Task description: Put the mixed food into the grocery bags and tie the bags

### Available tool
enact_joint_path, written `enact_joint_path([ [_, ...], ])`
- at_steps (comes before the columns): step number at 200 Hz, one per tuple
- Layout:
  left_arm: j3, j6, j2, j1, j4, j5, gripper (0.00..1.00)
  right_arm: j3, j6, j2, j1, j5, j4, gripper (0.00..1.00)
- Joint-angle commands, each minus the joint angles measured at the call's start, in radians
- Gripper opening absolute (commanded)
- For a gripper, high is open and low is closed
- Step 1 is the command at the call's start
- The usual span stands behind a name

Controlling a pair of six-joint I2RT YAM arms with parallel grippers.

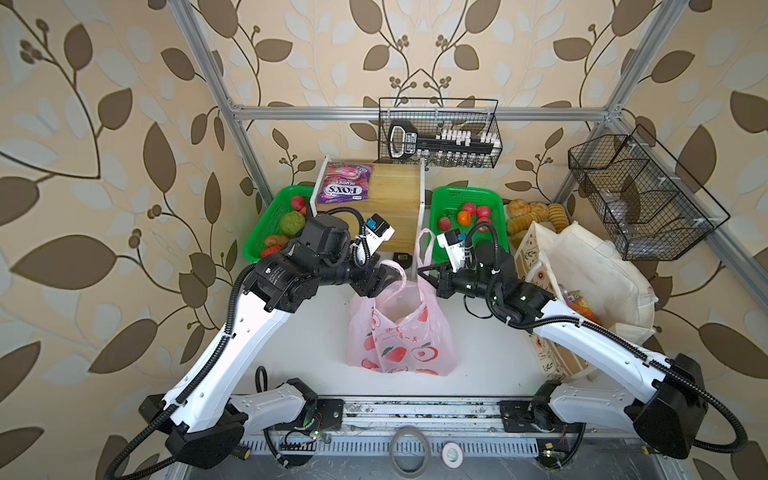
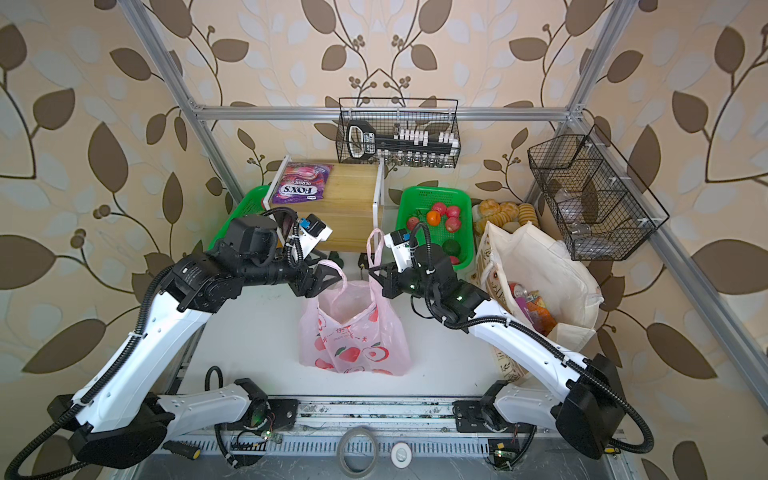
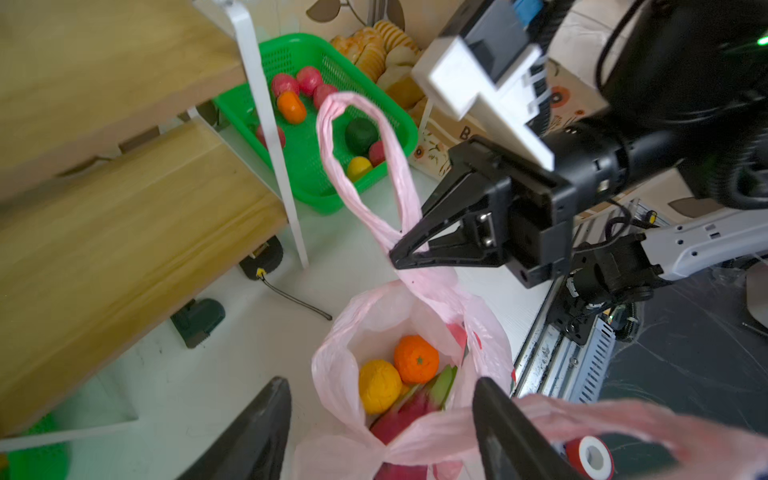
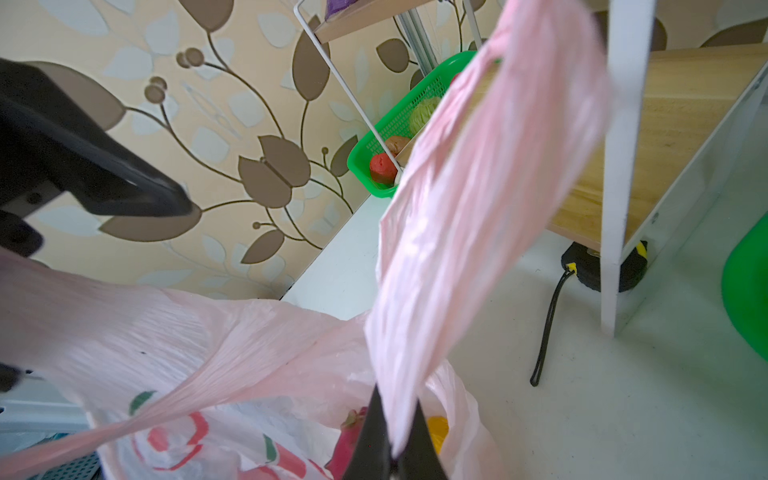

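Above the pink bag (image 1: 399, 332), which is standing on the desk (image 1: 316, 332) between the two arms, both grippers are working at its handles. The right gripper (image 3: 401, 253) is pinching one handle loop (image 3: 361, 166) near its root, fingers closed on the plastic, so the loop is standing up over the bag. The left gripper (image 3: 380, 386) is hovering over the bag's mouth with its fingers spread wide, gripping nothing, while the other handle (image 3: 582, 419) is trailing across one finger.

Filling is looking finished, by my judgement. The tying is not yet done, since the handles are showing no knot.

The left wrist view is looking down into the bag, where an orange (image 3: 416, 359), a yellow fruit (image 3: 379, 386) and a pink dragon fruit (image 3: 399, 419) are lying together. The top views are showing the canvas tote (image 1: 590, 266) beside the bag on the right arm's side, with a red can (image 2: 517, 289) and an orange packet (image 2: 540, 316) inside it and its top gaping. The right wrist view is showing the pinched strip rising from between that gripper's closed fingers.
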Motion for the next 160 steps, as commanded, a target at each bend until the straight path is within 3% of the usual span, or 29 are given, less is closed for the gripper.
enact_joint_path([
  [1,-0.022,-0.043,-0.025,-0.007,-0.050,0.024,0.79,0.041,-0.003,-0.022,0.001,0.014,-0.018,0.00],
  [58,-0.029,-0.014,-0.130,-0.010,-0.187,0.095,0.94,0.072,-0.008,-0.003,-0.043,-0.006,-0.053,0.00],
  [118,0.143,-0.016,-0.078,-0.010,-0.198,0.157,0.91,0.087,-0.002,0.013,-0.034,-0.024,-0.057,0.00],
  [160,0.136,-0.061,0.022,-0.009,-0.215,-0.124,0.85,0.093,0.000,0.013,-0.022,-0.024,-0.058,0.00],
])
